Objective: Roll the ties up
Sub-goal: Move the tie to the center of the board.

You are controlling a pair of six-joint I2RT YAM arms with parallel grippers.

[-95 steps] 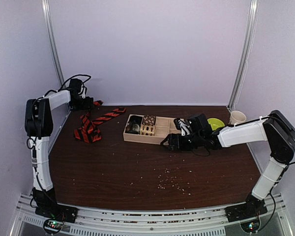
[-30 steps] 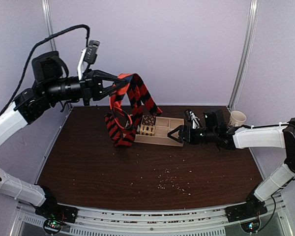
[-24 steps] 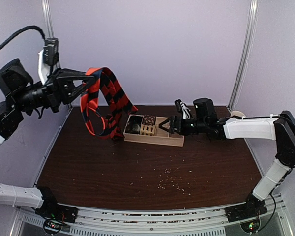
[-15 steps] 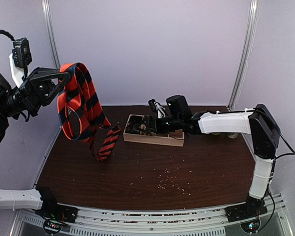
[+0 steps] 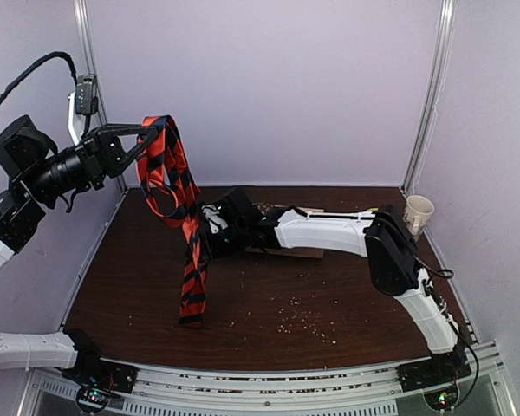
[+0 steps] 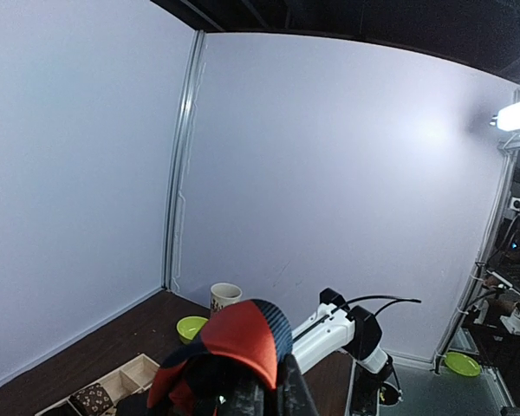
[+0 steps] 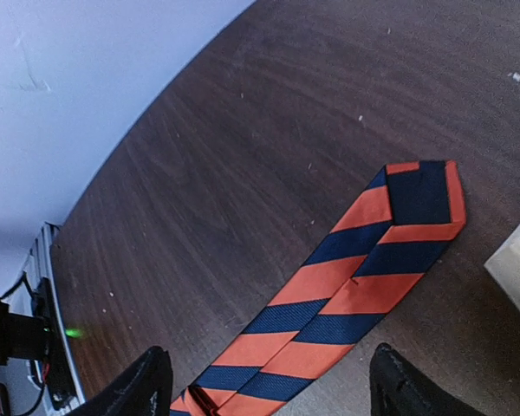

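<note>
Left pincer (image 5: pixel 144 132), clenched on the tie (image 5: pixel 191 260), holds it high; its tip lies on the bench (image 5: pixel 329 295); right pincer (image 7: pixel 270 355) hangs spread above that tip, gripping nothing; best to lower squarely and pinch the tip flat across its width, so the roll starts straight.

The tie (image 5: pixel 191 260) carries bold diagonal stripes of red-orange and a dark tone that reads black from above and navy up close, over a dark brown table (image 5: pixel 347 303) with fine wood grain and pale specks. Near the table's far right corner a cream cup (image 5: pixel 419 209) stands beside a lime-green bowl (image 6: pixel 191 328); the tray (image 6: pixel 126 379) is pale wood and holds a brown patterned roll (image 6: pixel 91 399)
</note>
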